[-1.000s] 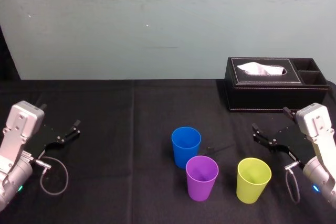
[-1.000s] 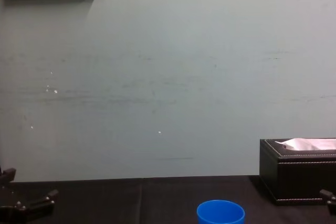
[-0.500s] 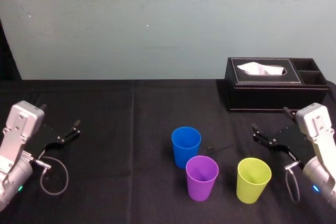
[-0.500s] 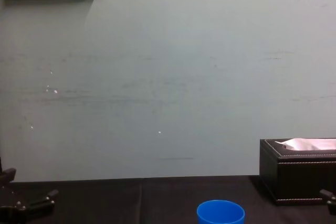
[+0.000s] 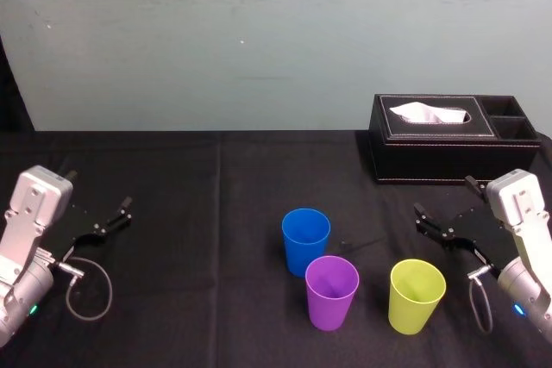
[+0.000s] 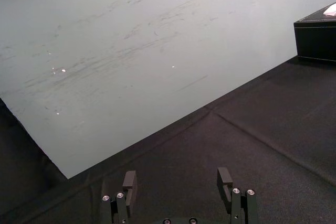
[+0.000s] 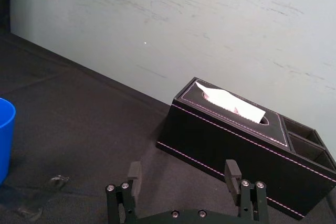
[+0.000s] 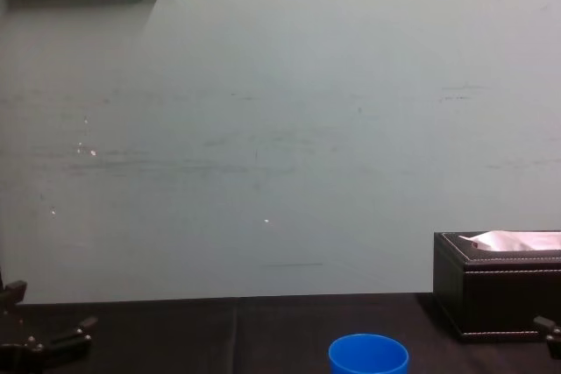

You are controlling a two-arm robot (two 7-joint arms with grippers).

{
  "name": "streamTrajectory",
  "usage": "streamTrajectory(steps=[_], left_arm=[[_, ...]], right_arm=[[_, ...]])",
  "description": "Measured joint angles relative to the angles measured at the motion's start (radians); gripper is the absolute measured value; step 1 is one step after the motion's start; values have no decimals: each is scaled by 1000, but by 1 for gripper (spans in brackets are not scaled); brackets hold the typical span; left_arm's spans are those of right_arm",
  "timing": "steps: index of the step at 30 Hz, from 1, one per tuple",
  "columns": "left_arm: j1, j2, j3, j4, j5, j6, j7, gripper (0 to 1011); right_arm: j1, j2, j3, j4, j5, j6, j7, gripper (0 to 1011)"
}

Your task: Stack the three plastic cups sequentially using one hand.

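On the black tablecloth (image 5: 216,213), right of centre in the lower part of the head view, stand the three tapered plastic tumblers, all upright, mouths up and separate. Take the purple plastic cup (image 5: 332,290) as the dial's hub: the blue plastic cup (image 5: 305,239) stands just beside it at 11 o'clock, and the yellow-green plastic cup (image 5: 417,295) stands near it at 3 o'clock, with a gap between them.

From the yellow-green cup, the right gripper (image 5: 442,195) hovers at about 1 o'clock, its jaws spread wide and holding nothing. The right wrist view looks past those splayed fingers (image 7: 134,170) to the black leather tissue box (image 7: 236,140). The left gripper (image 5: 97,189) sits parked far out at 9 o'clock, well apart from the cups, its jaws likewise released and empty.

Over the last second nothing has shifted: cups and both arms sit where they were. So stacking has not begun, and no cup is nested yet. The right arm is the nearer, so it seems the likelier to make the first reach, probably for the yellow-green cup.
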Motion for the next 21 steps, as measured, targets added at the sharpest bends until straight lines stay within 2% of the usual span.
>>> streamTrajectory(steps=[16,21], left_arm=[[0,0,0,0,0,0,0,1000],[0,0,0,0,0,0,0,1000]], right_arm=[[0,0,0,0,0,0,0,1003],[-9,-6,17,-16,-3,-1,1,1003]])
